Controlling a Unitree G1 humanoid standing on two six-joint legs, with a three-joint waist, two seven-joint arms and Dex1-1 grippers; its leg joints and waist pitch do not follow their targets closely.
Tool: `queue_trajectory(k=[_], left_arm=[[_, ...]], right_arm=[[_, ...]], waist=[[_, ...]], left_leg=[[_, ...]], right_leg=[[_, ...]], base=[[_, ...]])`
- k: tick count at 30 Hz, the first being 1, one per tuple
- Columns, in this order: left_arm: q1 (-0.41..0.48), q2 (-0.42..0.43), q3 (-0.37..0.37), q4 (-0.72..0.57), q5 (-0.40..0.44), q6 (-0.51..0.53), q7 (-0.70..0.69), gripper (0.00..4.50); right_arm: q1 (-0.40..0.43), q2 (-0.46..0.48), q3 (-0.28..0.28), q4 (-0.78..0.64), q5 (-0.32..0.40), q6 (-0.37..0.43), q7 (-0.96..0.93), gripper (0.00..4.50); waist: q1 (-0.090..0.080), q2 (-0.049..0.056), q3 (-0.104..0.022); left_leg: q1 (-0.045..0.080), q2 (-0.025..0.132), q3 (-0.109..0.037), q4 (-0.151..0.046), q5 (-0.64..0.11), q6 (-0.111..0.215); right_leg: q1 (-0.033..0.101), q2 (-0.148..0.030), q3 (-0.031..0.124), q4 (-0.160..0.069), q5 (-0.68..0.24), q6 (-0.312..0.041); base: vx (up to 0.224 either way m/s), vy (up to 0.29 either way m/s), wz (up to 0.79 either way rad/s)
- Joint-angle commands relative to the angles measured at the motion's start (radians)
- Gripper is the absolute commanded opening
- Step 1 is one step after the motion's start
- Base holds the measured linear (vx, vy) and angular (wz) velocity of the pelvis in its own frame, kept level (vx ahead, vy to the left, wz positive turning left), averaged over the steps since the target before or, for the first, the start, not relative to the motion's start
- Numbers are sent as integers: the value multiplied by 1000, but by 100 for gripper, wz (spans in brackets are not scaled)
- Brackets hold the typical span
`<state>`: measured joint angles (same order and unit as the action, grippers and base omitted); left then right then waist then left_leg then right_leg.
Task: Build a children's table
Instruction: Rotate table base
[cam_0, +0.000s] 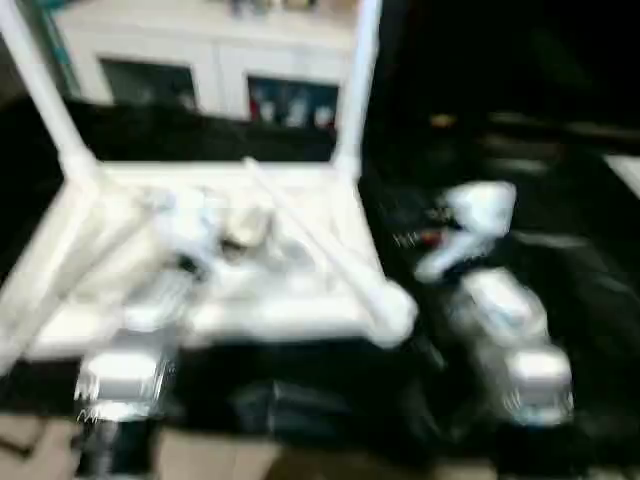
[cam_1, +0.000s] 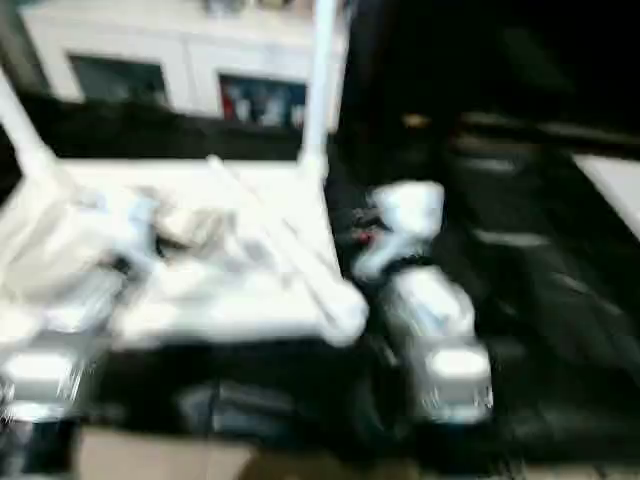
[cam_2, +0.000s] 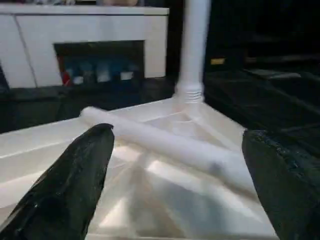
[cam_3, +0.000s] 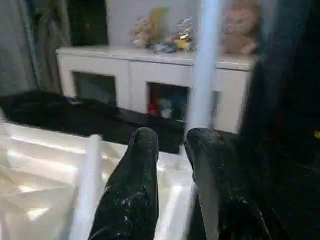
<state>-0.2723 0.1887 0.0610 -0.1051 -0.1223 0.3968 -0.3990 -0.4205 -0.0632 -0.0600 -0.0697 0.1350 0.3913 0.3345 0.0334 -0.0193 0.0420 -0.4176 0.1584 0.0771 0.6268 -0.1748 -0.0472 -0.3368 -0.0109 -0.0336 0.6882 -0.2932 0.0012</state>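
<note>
Here the table top (cam_0: 300, 300) lies upside down on a black surface (cam_0: 590, 290), with its ribbed underside facing up. Two legs already stand upright in the far corner sockets: one far leg (cam_0: 357, 80) at the corner nearer to the right arm, and another far leg (cam_0: 40, 90) at the opposite far corner, leaning a little in the head views. A loose leg (cam_2: 165, 142) lies flat and diagonal across the ribbed underside, and its end comes to the near corner of the top on the right side. The left gripper (cam_2: 177, 185) is above the top, its two black fingers (cam_2: 75, 185) spread wide apart and holding nothing; the loose leg is seen between them, a bit further away. The right gripper (cam_3: 172, 165) is just beside the right edge of the top, over the black surface; its fingers (cam_3: 135, 190) stand close together with only a narrow gap, and nothing is seen between them. In the right wrist view the upright far leg rises just behind these fingers. Behind the work area stands a white cabinet (cam_3: 125, 75) with open compartments, and some soft toys (cam_3: 240, 30) sit on top of it
</note>
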Motion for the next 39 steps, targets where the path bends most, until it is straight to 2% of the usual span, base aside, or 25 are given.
queue_trajectory(k=[1, 2, 3, 4, 5, 6, 7, 8, 9, 10, 11, 12, 14, 15, 17, 21, 23, 24, 25, 26, 28, 31, 34, 35, 39], left_arm=[[18, -1, -28, 5, 9, 14, -3, 450], [21, -7, -30, 4, 11, 15, 5, 450], [23, -16, -32, 3, 14, 16, 16, 450], [25, -14, -38, 3, 17, 17, 15, 450], [30, -4, -52, 4, 24, 18, 2, 450], [31, 0, -58, 5, 26, 18, -4, 450], [34, 13, -69, 1, 19, 29, -27, 450], [35, 28, -80, 0, 14, 42, -49, 450], [34, 43, -89, 2, 9, 50, -73, 450], [32, 50, -94, 4, 5, 53, -85, 450], [29, 60, -99, 7, 1, 58, -101, 450], [22, 78, -111, 13, -6, 66, -133, 450], [0, 111, -139, 30, -20, 73, -209, 450], [-28, 149, -170, 44, -33, 84, -294, 450], [-60, 183, -198, 51, -48, 96, -376, 450], [-97, 206, -223, 60, -58, 118, -419, 450], [-109, 215, -244, 59, -60, 131, -439, 450], [-110, 216, -247, 59, -61, 132, -443, 450], [-106, 215, -255, 52, -64, 134, -446, 450], [-104, 214, -257, 49, -64, 134, -447, 450], [-93, 212, -265, 35, -72, 141, -451, 450], [-82, 219, -275, 20, -76, 153, -465, 450], [-82, 224, -277, 16, -76, 161, -475, 450], [-83, 226, -278, 17, -77, 164, -477, 450], [-94, 229, -283, 29, -76, 162, -475, 450]], right_arm=[[-24, -42, 50, 1, 41, 157, 107, 110], [-40, -50, 48, 18, 51, 177, 118, 110], [-57, -57, 39, 42, 53, 177, 117, 110], [-75, -62, 31, 65, 62, 198, 115, 139], [-108, -68, 12, 109, 87, 257, 112, 143], [-120, -70, 6, 125, 98, 282, 112, 147], [-168, -79, -6, 200, 98, 271, 106, 147], [-214, -87, -16, 270, 96, 266, 104, 158], [-257, -97, -19, 338, 83, 251, 106, 173], [-282, -98, -27, 375, 83, 241, 104, 184], [-314, -99, -38, 422, 83, 227, 101, 189], [-370, -101, -57, 502, 93, 216, 115, 193], [-464, -119, -56, 650, 90, 210, 156, 223], [-529, -138, -21, 763, 79, 234, 226, 230], [-585, -144, 10, 860, 72, 249, 279, 233], [-640, -148, 82, 960, 27, 265, 370, 272], [-680, -147, 177, 1060, -69, 238, 418, 273], [-688, -146, 190, 1080, -84, 234, 426, 285], [-691, -148, 247, 1119, -142, 202, 452, 285], [-691, -149, 265, 1130, -160, 191, 460, 285], [-690, -149, 340, 1185, -222, 171, 494, 285], [-686, -151, 397, 1218, -252, 191, 563, 285], [-695, -152, 407, 1238, -253, 204, 588, 285], [-700, -152, 407, 1245, -252, 208, 601, 267], [-721, -147, 391, 1289, -254, 205, 647, 232]], waist=[[-36, 47, -95], [-32, 25, -89], [-25, -12, -81], [-8, -11, -74], [0, -32, -69], [15, -27, -64], [12, -28, -62], [6, -17, -57], [-1, -19, -55], [-4, -18, -50], [-5, -20, -45], [-5, -29, -40], [-3, -31, -43], [3, -31, -41], [4, -31, -41], [10, -33, -49], [10, -37, -57], [9, -37, -59], [10, -43, -60], [12, -38, -62], [14, -41, -62], [16, -42, -56], [22, -41, -49], [26, -47, -50], [28, -47, -50]], left_leg=[[144, 145, -120, -10, 997, 336], [155, 151, -135, -8, 1035, 355], [102, 74, -83, -22, 855, 292], [69, 34, -41, -20, 710, 251], [44, 11, -11, -35, 542, 208], [36, 28, 19, -68, 172, 102], [36, 35, 23, -77, 111, 74], [43, 43, 33, -90, -9, 21], [44, 46, 38, -94, -64, -3], [49, 51, 47, -101, -157, -44], [51, 52, 52, -103, -202, -56], [58, 55, 62, -104, -311, -86], [60, 55, 66, -101, -323, -93], [64, 60, 73, -101, -325, -96], [61, 60, 77, -102, -331, -104], [52, 64, 80, -104, -231, -99], [45, 62, 85, -99, -160, -87], [42, 61, 87, -96, -122, -76], [41, 62, 90, -94, -110, -67], [41, 63, 92, -91, -81, -54], [42, 66, 96, -87, -52, -26], [44, 70, 97, -92, -112, -36], [55, 75, 100, -98, -217, -76], [57, 76, 101, -99, -235, -88], [56, 77, 98, -103, -268, -106]], right_leg=[[-53, -91, 23, 21, 484, 1], [-77, -138, 63, -28, 284, 30], [-39, -129, 63, -77, 326, 20], [-19, -129, 53, -90, 349, -28], [2, -125, 48, -100, 354, -51], [22, -123, 45, -101, 279, -146], [26, -120, 40, -100, 254, -173], [18, -109, 33, -103, 174, -207], [15, -107, 32, -106, 128, -215], [7, -104, 32, -110, 40, -216], [2, -105, 35, -117, -6, -209], [-11, -111, 42, -130, -158, -185], [-20, -113, 42, -131, -226, -171], [-30, -113, 44, -136, -219, -163], [-32, -112, 42, -133, -229, -164], [-21, -111, 41, -119, -90, -172], [-16, -108, 39, -108, 19, -195], [-14, -106, 37, -102, 66, -207], [-13, -107, 38, -102, 87, -211], [-13, -108, 39, -98, 129, -217], [-16, -105, 37, -94, 193, -226], [-17, -107, 39, -101, 116, -225], [-28, -109, 42, -113, -25, -208], [-28, -110, 43, -115, -45, -201], [-33, -110, 42, -114, -90, -184]], base=[[23, 14, -22], [23, 14, -22], [-8, 89, -10], [-38, 88, -4], [-38, 88, -4], [0, 0, 0], [-75, 4, -2], [-75, 4, -2], [-89, 6, -7], [-95, 9, -4], [-95, 9, -4], [-87, 1, -3], [-39, -4, -1], [-66, -16, 1], [-42, -12, 1], [0, 0, 0], [0, 0, 0], [0, 0, 0], [0, 0, 0], [0, 0, 0], [0, 0, 0], [0, 0, 0], [0, 0, 0], [0, 0, 0], [0, 0, 0]])
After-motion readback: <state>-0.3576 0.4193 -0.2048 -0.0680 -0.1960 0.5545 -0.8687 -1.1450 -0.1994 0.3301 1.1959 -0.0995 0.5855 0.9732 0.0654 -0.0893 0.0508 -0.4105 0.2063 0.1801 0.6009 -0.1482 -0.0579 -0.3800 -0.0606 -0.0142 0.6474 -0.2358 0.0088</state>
